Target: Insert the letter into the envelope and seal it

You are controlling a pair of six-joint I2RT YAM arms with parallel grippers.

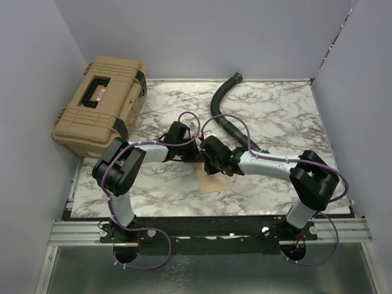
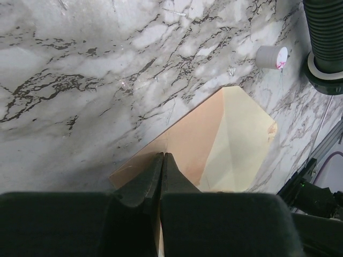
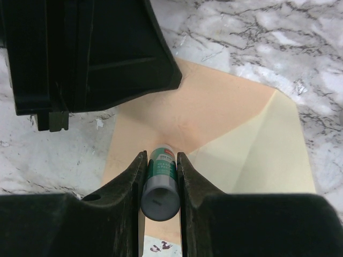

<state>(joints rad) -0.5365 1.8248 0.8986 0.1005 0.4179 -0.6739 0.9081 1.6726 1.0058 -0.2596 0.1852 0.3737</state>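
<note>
Kraft-brown envelope [image 3: 214, 107] lies flat on the marble tabletop [image 2: 80, 80] between the two arms, its cream-lined flap open. The right end effector [image 3: 161, 155] grips a green-labelled glue stick [image 3: 162, 174] above it. The left end effector [image 2: 162, 156], fully closed, has its tips over the envelope's brown edge.

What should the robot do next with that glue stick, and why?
Probably slide the glue stick onto the open cream flap: its tip now points at the brown part of the envelope, while the left gripper pinches an edge.
</note>
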